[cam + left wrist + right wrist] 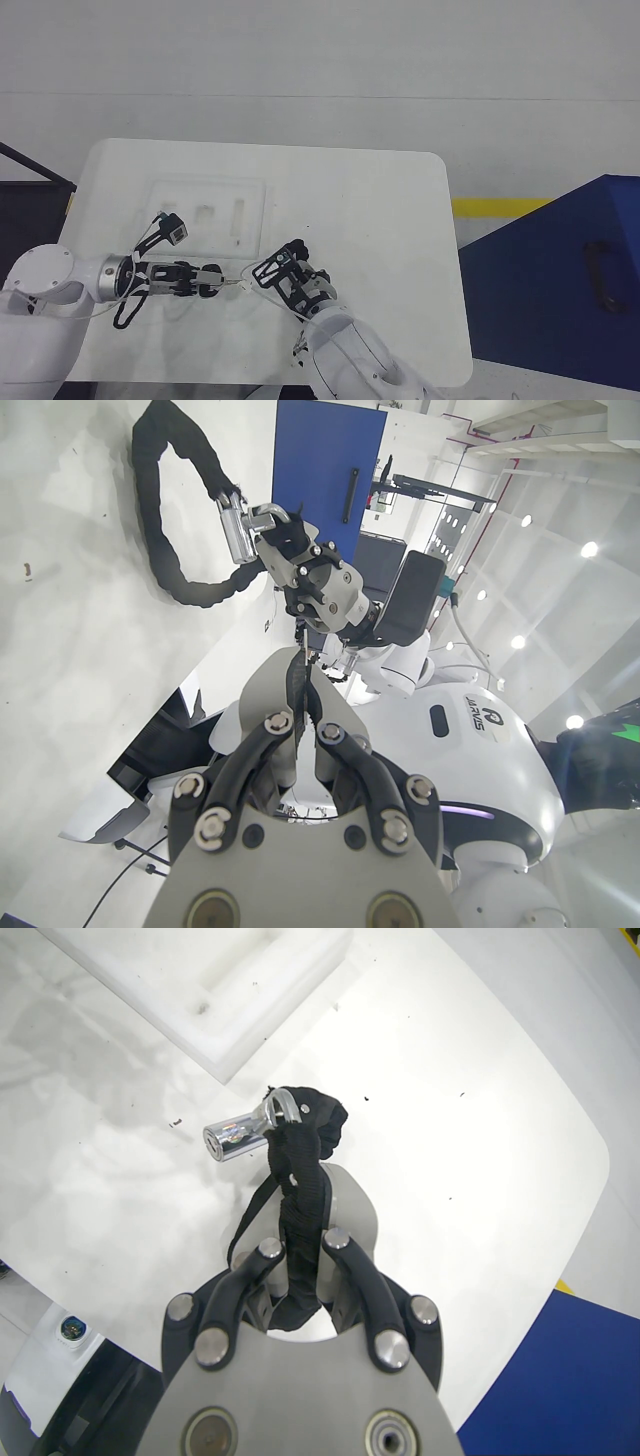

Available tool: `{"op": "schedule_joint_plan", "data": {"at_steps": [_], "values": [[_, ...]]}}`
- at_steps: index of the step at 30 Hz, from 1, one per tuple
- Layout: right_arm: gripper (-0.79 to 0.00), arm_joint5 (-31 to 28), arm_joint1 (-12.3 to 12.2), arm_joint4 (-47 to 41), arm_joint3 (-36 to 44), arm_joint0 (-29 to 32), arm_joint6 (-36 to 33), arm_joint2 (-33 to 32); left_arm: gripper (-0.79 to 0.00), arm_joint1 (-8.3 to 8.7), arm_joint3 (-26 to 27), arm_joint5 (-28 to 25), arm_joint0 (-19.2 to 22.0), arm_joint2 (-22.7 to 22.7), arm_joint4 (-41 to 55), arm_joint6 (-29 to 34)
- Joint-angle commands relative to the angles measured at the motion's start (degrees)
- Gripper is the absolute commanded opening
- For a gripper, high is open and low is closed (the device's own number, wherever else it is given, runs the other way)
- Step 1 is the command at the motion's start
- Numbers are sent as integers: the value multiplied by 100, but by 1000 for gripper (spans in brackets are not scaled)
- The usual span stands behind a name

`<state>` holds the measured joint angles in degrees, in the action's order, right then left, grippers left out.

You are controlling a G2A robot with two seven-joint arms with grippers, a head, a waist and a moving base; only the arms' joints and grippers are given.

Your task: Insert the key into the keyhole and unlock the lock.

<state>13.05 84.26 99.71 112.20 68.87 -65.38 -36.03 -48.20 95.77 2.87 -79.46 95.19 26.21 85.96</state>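
Observation:
A chrome padlock (232, 1138) hangs above the table with its keyhole end facing away from the right gripper. Its shackle (282, 1105) runs through a black fabric-sleeved cable (300, 1198). My right gripper (302, 1178) is shut on that sleeve just behind the shackle. In the left wrist view the padlock (236, 534) and the cable's loop (150, 525) show with the right gripper (277, 537) behind them. My left gripper (300, 660) is shut on the thin key (301, 680). From above, the key (237, 283) points at the padlock (258, 277), a short gap apart.
A white foam tray (205, 210) with shaped recesses lies on the white table (380, 200), beyond the left arm. A blue cabinet (560, 290) stands off the table's right edge. Bare tabletop stretches to the right of the grippers.

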Motion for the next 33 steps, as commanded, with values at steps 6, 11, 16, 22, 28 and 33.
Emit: {"op": "schedule_joint_plan", "data": {"at_steps": [6, 11, 16, 22, 28, 33], "values": [[-785, 309, 108, 94, -85, 126, 125, -30, -785, -46, 454, -415, -396, -357, -283, -828], [-785, 398, 200, 167, -108, 138, 115, 5, -785, -56, 502, -513, -511, -506, -251, -897], [-785, 391, 275, 264, -107, 174, 94, 29, -785, -70, 499, -657, -572, -573, -388, -1315], [-785, 395, 350, 379, -123, 261, 148, 15, -785, -95, 503, -713, -569, -776, -533, -1670], [-785, 591, 412, 687, -135, 376, 182, -50, -785, -98, 542, -849, -624, -740, -527, -1879], [-785, 935, 461, 971, -150, 428, 151, -109, -785, -95, 682, -1158, -844, -516, -417, -2113]]}}
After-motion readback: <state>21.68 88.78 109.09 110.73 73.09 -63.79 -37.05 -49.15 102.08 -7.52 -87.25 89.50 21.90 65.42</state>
